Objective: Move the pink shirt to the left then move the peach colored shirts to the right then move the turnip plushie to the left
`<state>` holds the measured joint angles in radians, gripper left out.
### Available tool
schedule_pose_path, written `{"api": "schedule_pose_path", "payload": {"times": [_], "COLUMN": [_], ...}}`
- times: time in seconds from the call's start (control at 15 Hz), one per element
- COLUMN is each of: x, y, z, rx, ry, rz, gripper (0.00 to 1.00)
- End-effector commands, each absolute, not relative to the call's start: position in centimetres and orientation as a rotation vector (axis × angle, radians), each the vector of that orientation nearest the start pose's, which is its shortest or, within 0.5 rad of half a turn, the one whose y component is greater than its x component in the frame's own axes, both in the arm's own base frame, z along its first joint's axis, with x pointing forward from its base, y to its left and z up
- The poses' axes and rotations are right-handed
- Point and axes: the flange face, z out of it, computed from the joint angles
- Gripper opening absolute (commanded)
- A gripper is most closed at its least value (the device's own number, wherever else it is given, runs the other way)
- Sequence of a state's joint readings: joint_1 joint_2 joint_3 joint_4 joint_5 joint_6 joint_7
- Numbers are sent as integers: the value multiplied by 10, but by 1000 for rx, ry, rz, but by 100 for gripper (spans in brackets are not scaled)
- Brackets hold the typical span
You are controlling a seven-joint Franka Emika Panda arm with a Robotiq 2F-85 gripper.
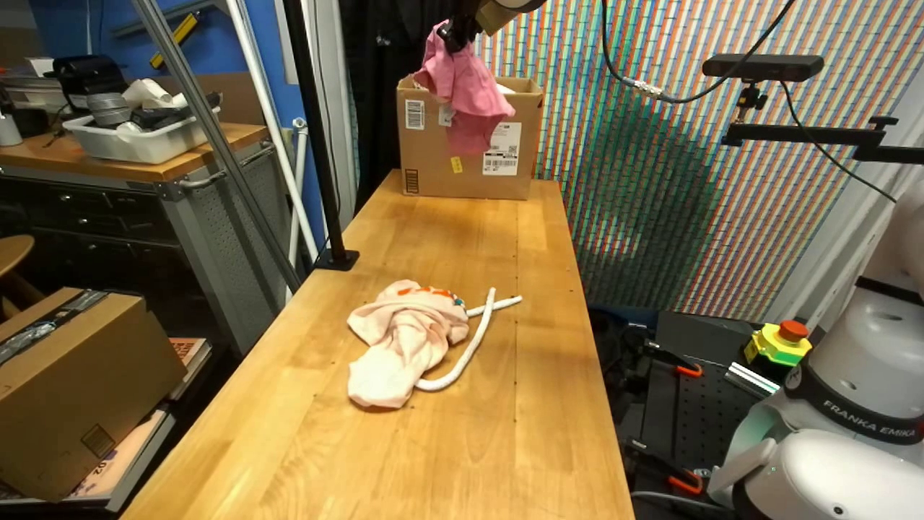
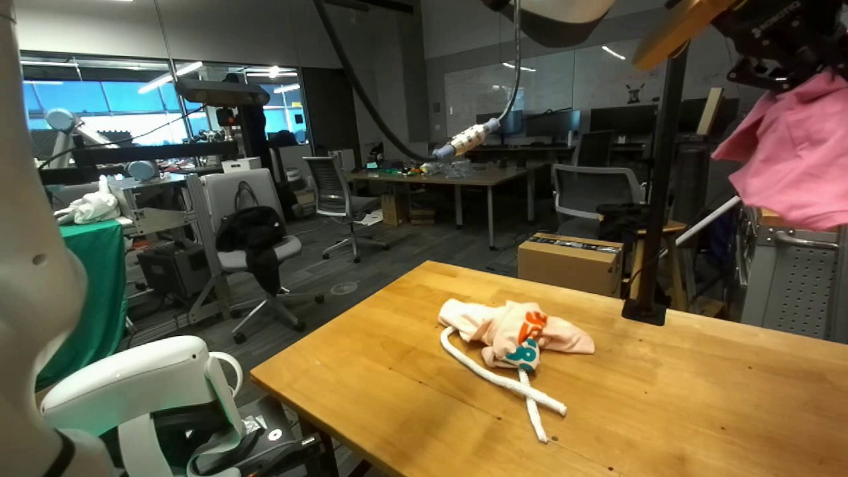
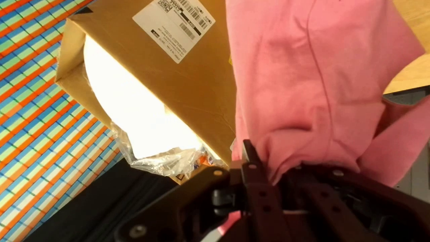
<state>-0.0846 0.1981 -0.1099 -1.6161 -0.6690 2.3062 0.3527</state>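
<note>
The pink shirt [image 1: 473,97] hangs from my gripper [image 1: 455,40] in front of the cardboard box at the table's far end. It hangs above the table, also in an exterior view [image 2: 795,156] and in the wrist view [image 3: 302,84]. My gripper is shut on a bunched part of it; cloth hides one fingertip in the wrist view [image 3: 273,161]. A crumpled peach shirt [image 1: 404,336] with orange and teal print lies mid-table, also in an exterior view [image 2: 477,324]. White cords [image 1: 473,350] stick out beside it, partly under it. No turnip plushie shows.
An open cardboard box [image 1: 433,162] with white and clear-plastic contents stands at the table's far end. A black pole [image 1: 317,152] rises from the table's edge, also in an exterior view [image 2: 658,199]. A cable [image 2: 397,149] hangs from the arm. The wooden table [image 1: 462,448] is narrow.
</note>
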Motion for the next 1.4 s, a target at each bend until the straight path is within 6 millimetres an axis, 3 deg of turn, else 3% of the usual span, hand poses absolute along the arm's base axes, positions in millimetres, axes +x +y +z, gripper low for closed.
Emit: {"api": "schedule_pose_path", "payload": {"times": [0.0,0.47,0.53,0.6,1.13,1.33], "x": [663,673,674,675,678,674], "y": [-156,-183,-186,-189,-201,-191], "z": [582,584,584,583,581,580], "rx": [2473,2487,2491,2496,2499,2516], "ry": [-212,-199,-201,-204,-183,-139], "rz": [693,673,667,661,633,618], "gripper": [3,3,36,36,95,100]}}
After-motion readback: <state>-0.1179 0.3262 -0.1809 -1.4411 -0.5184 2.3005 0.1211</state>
